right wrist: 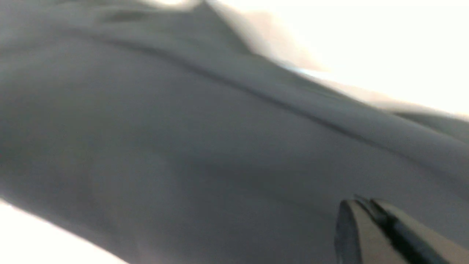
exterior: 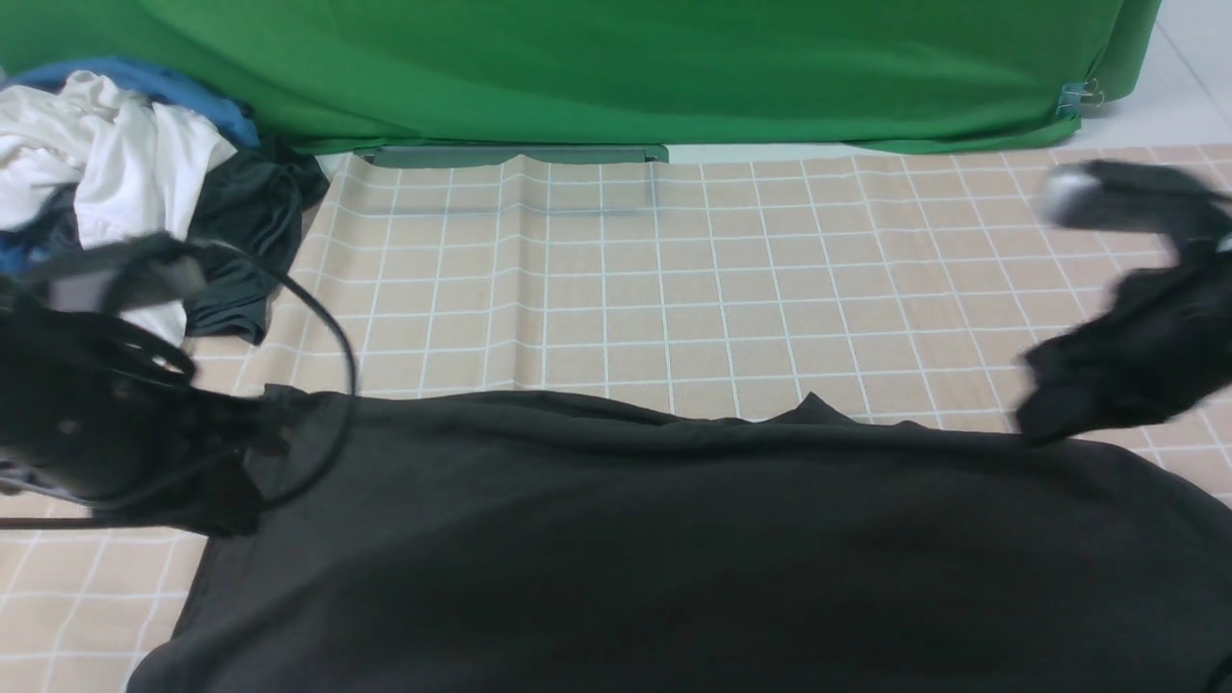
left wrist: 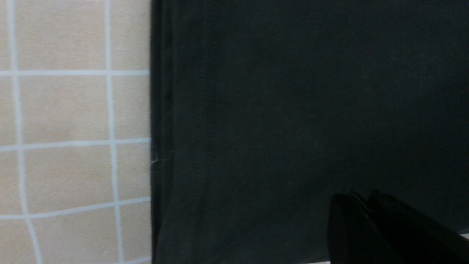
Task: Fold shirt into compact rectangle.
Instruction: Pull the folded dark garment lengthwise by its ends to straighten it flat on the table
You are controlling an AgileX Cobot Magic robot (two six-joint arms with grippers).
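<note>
- clothes pile sits far-left on the table: white shirt on top, a blue garment behind it, a dark grey garment spilling toward the middle. it's close to the black shirt.
- a black cable loops off the left arm, over the checked cloth and the shirt's far-left corner.
- nothing lies on the shirt itself. it's spread flat across the near half of the table, w/ its far edge running left to right and a small peak of fabric poking up mid-right.
- left gripper is low over the shirt near its left edge. in the wrist view the fingers are pressed together, no cloth seen btwn them.
- right gripper is by the shirt's far-right edge, v. blurred. fingers look closed tight, no sign of anything pinched.
- surface: beige tablecloth w/ a white grid, some creases running front to back.
- behind: green backdrop draped down to the table, w/ a grey-green bar at its foot and a binder clip on its right hem.
- white floor shows at far right.
</note>
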